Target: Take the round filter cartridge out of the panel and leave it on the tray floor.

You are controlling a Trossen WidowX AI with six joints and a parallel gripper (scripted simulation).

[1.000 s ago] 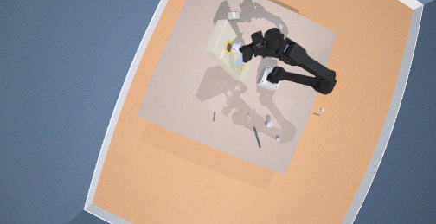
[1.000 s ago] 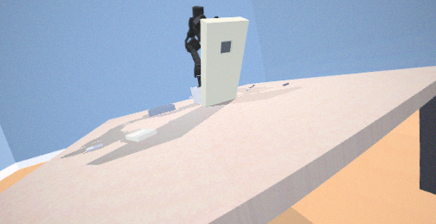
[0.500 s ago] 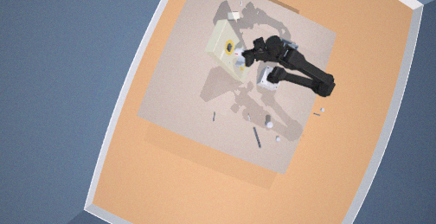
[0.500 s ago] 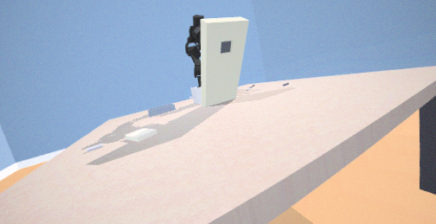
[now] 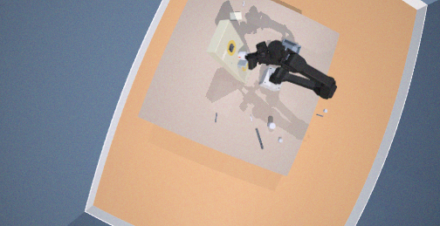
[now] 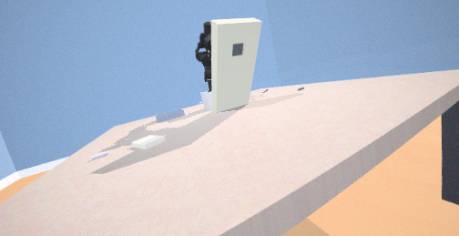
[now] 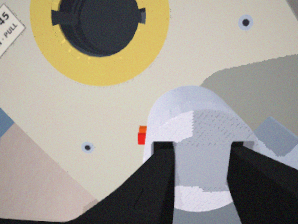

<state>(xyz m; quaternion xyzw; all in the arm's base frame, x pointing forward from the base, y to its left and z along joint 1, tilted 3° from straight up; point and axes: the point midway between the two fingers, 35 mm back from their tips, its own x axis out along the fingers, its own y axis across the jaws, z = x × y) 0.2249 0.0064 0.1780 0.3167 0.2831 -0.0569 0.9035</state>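
Blue walls (image 5: 44, 65) (image 6: 114, 46) surround an orange floor (image 5: 175, 196) (image 6: 387, 178), and from where I stand the pinkish tabletop (image 5: 179, 87) (image 6: 273, 159) spreads under everything. At the end of the black arm (image 5: 307, 67) (image 6: 207, 36), the gripper (image 5: 247, 58) (image 7: 197, 153) is clamped on the white filter cartridge (image 5: 241, 55) (image 7: 192, 102), one dark finger on either side. The cartridge is out of its hole, held in front of the cream service panel (image 5: 223, 58) (image 6: 234, 79) (image 7: 65, 110); I can't tell whether it touches the face. A small red-orange tab (image 7: 142, 135) shows at its side.

Beyond it, the yellow ring (image 5: 231, 54) (image 7: 100, 72) circles the dark, vacant socket (image 5: 231, 47) (image 7: 102, 25), notched at two opposite sides. Two screws (image 7: 245, 22) (image 7: 87, 147) dot the panel, and part of a printed label (image 7: 9, 30) shows near the ring.

Farther out, a blue-grey open box (image 5: 291, 45) sits beside the arm, a pale block (image 5: 236, 16) (image 6: 147, 141) lies near the panel, and a dark rod (image 5: 259, 139) rests on the tabletop.
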